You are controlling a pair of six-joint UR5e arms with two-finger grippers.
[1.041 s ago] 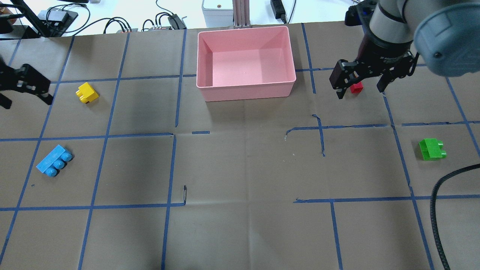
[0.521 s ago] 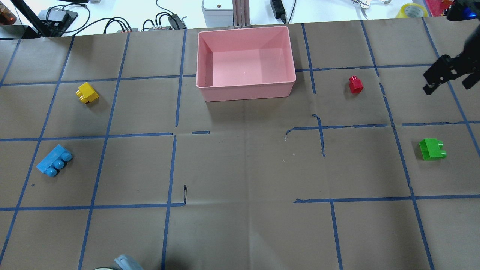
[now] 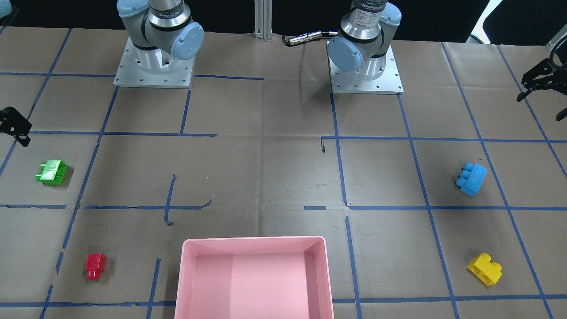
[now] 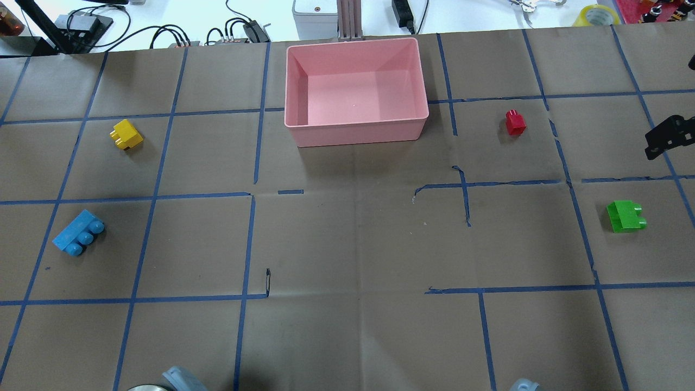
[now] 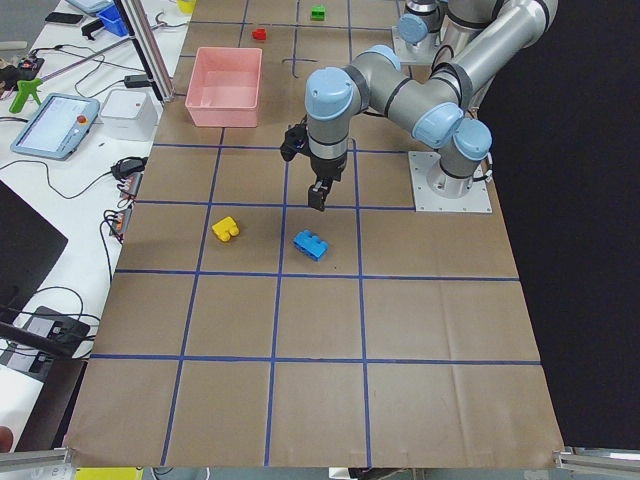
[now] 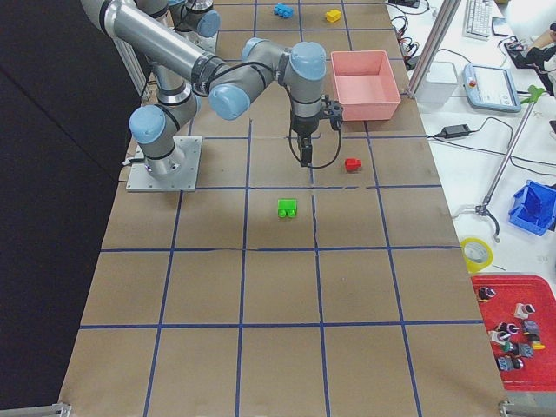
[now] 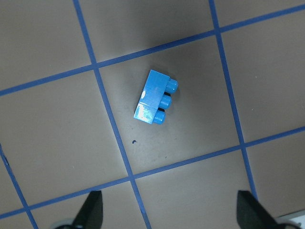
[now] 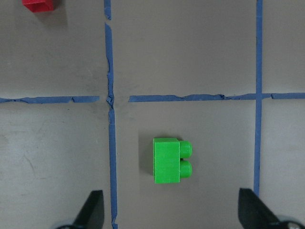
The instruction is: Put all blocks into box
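Observation:
The pink box [image 4: 355,130] stands empty at the table's far middle. All four blocks lie on the table outside it. The red block [image 4: 515,122] lies right of the box, and the green block [image 4: 626,216] lies nearer, at the right. The yellow block [image 4: 126,134] and blue block [image 4: 78,232] lie at the left. My right gripper [image 8: 171,217] is open and empty, high above the green block [image 8: 171,161]. One of its fingers [image 4: 665,136] shows at the overhead view's right edge. My left gripper [image 7: 171,217] is open and empty, high above the blue block [image 7: 155,98].
Blue tape lines grid the brown paper table cover. Cables, a power strip and small devices [image 4: 244,30] lie beyond the far edge behind the box. The arm bases [image 3: 153,66] stand at the robot's side of the table.
My right gripper has moved from over the red block to the right and nearer, above the green block. My left gripper has left the overhead view's left edge. No block has moved.

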